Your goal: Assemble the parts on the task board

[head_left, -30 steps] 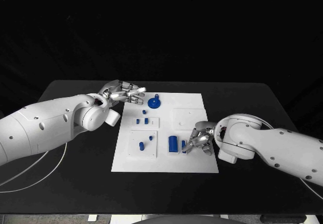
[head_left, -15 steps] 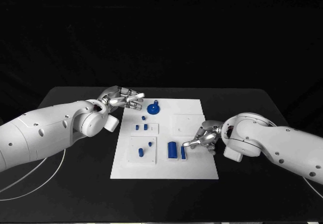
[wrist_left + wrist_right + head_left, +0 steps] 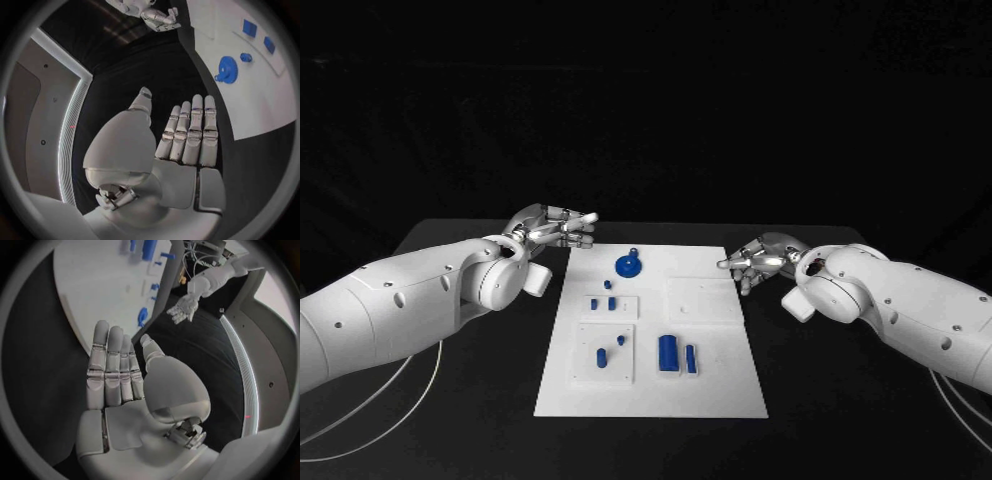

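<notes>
- At centre frame in the head view I see the task board (image 3: 711,385), a white plate lying flat on the black table (image 3: 848,400).
- My left hand (image 3: 553,228) hovers just off the board's upper left corner, fingers extended and spread, holding nothing.
- My right hand (image 3: 759,260) hangs at the board's upper right edge, fingers straight and apart, also holding nothing.
- Between the two hands, a round blue part (image 3: 629,265) lies near the board's top edge, apart from both.
- Lower on the board I see small blue parts (image 3: 607,302), and two upright blue pieces (image 3: 678,353) toward the bottom, well clear of either hand.
</notes>
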`<state>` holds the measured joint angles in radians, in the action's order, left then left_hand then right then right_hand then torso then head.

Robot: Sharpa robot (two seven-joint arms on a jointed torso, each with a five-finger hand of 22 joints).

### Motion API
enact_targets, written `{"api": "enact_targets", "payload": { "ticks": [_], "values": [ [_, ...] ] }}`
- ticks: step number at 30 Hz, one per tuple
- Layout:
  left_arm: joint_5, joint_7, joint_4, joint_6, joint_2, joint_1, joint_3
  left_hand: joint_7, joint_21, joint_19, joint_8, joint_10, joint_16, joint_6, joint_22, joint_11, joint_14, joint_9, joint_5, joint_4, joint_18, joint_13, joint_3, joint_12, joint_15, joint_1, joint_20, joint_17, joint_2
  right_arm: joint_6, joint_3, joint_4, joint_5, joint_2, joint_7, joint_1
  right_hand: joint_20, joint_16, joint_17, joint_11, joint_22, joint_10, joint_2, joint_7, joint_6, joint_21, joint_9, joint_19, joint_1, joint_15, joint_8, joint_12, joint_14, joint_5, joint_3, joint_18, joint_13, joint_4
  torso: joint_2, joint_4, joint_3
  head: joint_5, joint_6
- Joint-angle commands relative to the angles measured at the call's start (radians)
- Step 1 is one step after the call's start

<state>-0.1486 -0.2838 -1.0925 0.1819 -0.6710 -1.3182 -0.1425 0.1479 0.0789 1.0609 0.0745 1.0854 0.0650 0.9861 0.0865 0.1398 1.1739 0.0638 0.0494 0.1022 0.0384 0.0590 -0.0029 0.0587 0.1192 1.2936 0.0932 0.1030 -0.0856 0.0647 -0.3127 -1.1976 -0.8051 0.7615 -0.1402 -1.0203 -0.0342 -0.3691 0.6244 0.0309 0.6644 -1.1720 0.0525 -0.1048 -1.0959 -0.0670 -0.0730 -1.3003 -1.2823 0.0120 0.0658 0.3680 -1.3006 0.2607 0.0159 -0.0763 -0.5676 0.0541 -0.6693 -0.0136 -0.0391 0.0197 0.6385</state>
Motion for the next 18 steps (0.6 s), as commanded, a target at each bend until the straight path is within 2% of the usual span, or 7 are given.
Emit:
{"api": "enact_targets", "payload": {
  "ticks": [1, 2, 4, 10, 16, 17, 18],
  "values": [
    [0.106, -0.049, 0.018, 0.029, 0.007, -0.001, 0.001, -0.005, 0.001, -0.003, -0.001, -0.019, -0.005, 0.007, 0.001, -0.001, -0.023, 0.0, 0.002, -0.017, 0.004, 0.0, -0.004, 0.001, 0.004, 0.0, 0.009, -0.007, 0.019, 0.112, -0.006, 0.063, 0.195, -0.033, 0.269, -0.005, 0.072, 0.196, -0.137, 0.07, -0.147, 0.086, 0.0, -0.033, 0.089, 0.006, 0.011, 0.192, 0.012, -0.079, -0.002, -0.237, 0.125, 0.015, -0.032, 0.02, 0.245, 0.002, 0.013, 0.0005, 0.0029, -0.007, -0.017],
    [0.127, -0.051, 0.025, 0.024, 0.01, -0.001, 0.001, -0.007, 0.001, -0.004, -0.002, -0.024, -0.004, 0.006, 0.001, -0.002, -0.029, -0.001, 0.002, -0.021, 0.006, 0.0, -0.005, 0.001, 0.005, -0.001, 0.011, -0.01, 0.022, 0.113, -0.008, 0.087, 0.226, -0.048, 0.294, -0.006, 0.115, 0.279, -0.204, 0.109, -0.215, 0.145, -0.017, -0.022, 0.194, 0.01, 0.015, 0.314, 0.032, -0.123, 0.002, -0.297, 0.211, 0.033, -0.02, 0.033, 0.319, -0.005, 0.015, 0.0014, 0.0029, -0.009, -0.019],
    [0.165, -0.056, 0.037, 0.008, 0.015, -0.001, 0.001, -0.014, -0.005, -0.018, -0.005, -0.044, -0.004, -0.002, -0.002, -0.007, -0.06, -0.001, 0.001, -0.037, 0.006, 0.0, -0.005, 0.001, 0.004, 0.009, 0.018, -0.022, 0.039, 0.112, -0.01, 0.126, 0.28, -0.075, 0.335, -0.008, 0.183, 0.304, -0.429, 0.119, -0.401, 0.18, -0.008, -0.024, 0.215, -0.002, 0.015, 0.405, 0.043, -0.156, -0.008, -0.295, 0.27, 0.045, -0.016, -0.011, 0.502, -0.011, 0.016, 0.0046, 0.0038, -0.014, -0.028],
    [0.196, -0.071, 0.065, -0.019, 0.034, -0.001, 0.002, -0.031, -0.01, -0.104, -0.009, -0.092, -0.005, -0.021, -0.015, -0.018, -0.159, -0.002, 0.0, -0.072, 0.01, -0.001, -0.03, 0.0, 0.01, 0.007, 0.053, -0.039, 0.07, 0.096, -0.015, 0.177, 0.351, -0.123, 0.401, -0.01, 0.25, 0.309, -0.565, 0.117, -0.605, 0.309, 0.003, -0.016, 0.229, -0.002, 0.016, 0.551, 0.053, -0.162, -0.009, -0.315, 0.347, 0.039, 0.016, -0.057, 0.515, -0.02, 0.011, 0.0015, 0.0133, -0.022, -0.036],
    [0.188, -0.079, 0.077, -0.028, 0.045, 0.0, 0.002, -0.038, -0.004, -0.125, -0.015, -0.089, -0.005, -0.02, -0.013, -0.023, -0.177, -0.004, 0.0, -0.104, 0.056, -0.001, -0.057, 0.0, 0.01, -0.002, 0.09, -0.04, 0.099, 0.088, -0.018, 0.195, 0.371, -0.151, 0.43, -0.01, 0.321, 0.311, -0.567, 0.111, -0.61, 0.295, 0.02, -0.002, 0.24, 0.002, 0.017, 0.653, 0.055, -0.152, -0.01, -0.314, 0.372, 0.031, 0.034, -0.153, 0.514, -0.015, 0.007, 0.0009, 0.0185, -0.025, -0.045],
    [0.159, -0.047, 0.073, -0.002, 0.04, 0.0, 0.001, -0.148, -0.079, -1.061, -0.075, -1.085, -0.065, -0.986, -0.086, -0.14, -1.174, -0.064, -0.049, -0.102, -0.038, -0.059, 0.003, -0.059, -0.119, -0.392, -0.093, -0.103, 0.086, 0.091, -0.016, 0.19, 0.312, -0.143, 0.353, -0.01, 0.034, 0.369, -0.624, -0.031, -0.664, 1.172, -0.053, 0.105, 1.096, 0.067, 0.073, 1.3, 0.425, -0.012, -0.066, -0.368, 1.301, -0.261, -0.016, 0.076, 0.568, -0.054, 0.011, 0.0019, 0.015, -0.025, -0.041],
    [0.159, -0.048, 0.071, 0.001, 0.039, 0.002, 0.002, -0.148, -0.079, -1.061, -0.075, -1.085, -0.065, -0.986, -0.086, -0.14, -1.174, -0.064, -0.049, -0.102, -0.038, -0.059, 0.003, -0.059, -0.119, -0.423, -0.093, -0.103, 0.086, 0.094, -0.014, 0.187, 0.315, -0.143, 0.354, -0.01, 0.034, 0.369, -0.624, -0.031, -0.664, 1.172, -0.053, 0.105, 1.096, 0.067, 0.073, 1.3, 0.456, -0.012, -0.066, -0.368, 1.301, -0.261, -0.016, 0.076, 0.568, -0.054, 0.013, 0.002, 0.0153, -0.025, -0.041]
  ]
}}
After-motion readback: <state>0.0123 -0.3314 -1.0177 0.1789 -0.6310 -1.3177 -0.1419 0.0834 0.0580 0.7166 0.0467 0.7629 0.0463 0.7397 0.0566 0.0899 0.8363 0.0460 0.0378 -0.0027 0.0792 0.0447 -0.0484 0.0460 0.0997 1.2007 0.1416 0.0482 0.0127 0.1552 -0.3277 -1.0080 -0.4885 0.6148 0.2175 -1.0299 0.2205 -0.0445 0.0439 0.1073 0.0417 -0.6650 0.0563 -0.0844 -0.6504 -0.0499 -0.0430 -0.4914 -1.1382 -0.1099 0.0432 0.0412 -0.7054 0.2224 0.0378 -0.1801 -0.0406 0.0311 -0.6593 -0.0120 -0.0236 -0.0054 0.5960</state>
